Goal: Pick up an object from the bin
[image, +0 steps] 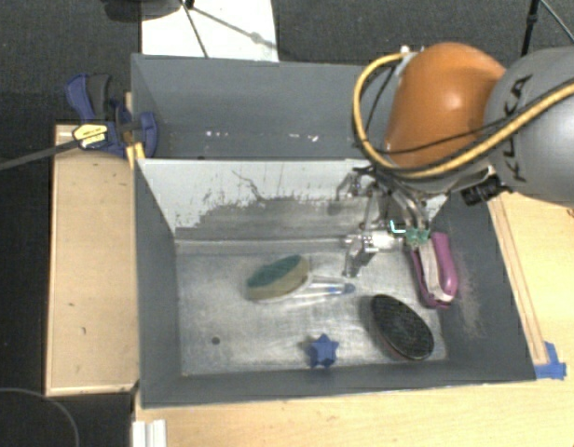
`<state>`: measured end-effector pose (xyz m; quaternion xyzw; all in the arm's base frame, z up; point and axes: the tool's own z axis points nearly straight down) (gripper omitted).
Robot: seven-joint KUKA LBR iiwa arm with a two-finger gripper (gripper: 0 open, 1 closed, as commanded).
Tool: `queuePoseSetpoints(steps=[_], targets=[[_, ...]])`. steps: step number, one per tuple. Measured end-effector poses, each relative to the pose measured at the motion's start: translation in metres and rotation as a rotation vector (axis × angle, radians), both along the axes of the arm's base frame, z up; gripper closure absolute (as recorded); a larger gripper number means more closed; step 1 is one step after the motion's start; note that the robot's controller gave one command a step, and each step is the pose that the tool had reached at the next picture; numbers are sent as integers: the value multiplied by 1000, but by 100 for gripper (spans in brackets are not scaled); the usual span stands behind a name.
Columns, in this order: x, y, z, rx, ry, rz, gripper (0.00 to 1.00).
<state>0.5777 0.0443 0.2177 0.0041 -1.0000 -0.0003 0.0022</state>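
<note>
The gripper (355, 250) hangs low in the right half of the bin (222, 110), near the foot of the back wall. The thing nearest to it is a clear tube (317, 291) with a blue end. The tube lies flat on the bin floor, near the middle, with its blue end turned toward the gripper. That end sits just below and to the left of the gripper in the view. Whether the two touch is hard to say. Nothing shows clamped in the gripper, and I cannot tell whether it stands apart or together.

Five loose things lie in the bin, one of each kind:
- the clear tube
- a green and tan sponge (276, 277), touching or just beside the tube's far end
- a small blue star (321, 350) near the front wall
- a black oval pad (401, 326) to the right of the tube
- a purple handle-shaped thing (436, 268) against the right wall, just beside the gripper

The arm (548, 119) reaches in from the upper right. Its grey link slopes down to a round orange cover (441, 96) at the wrist. Yellow and black cables (366, 91) loop around the cover, and the gripper points down into the bin below it.
</note>
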Motion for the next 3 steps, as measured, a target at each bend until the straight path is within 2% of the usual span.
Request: queuePoseSetpoints(steps=[1,2,3], targets=[[0,25,-146,1,-14,50,0],[3,25,-142,3,-21,47,100],[-2,35,22,1,-15,56,100]])
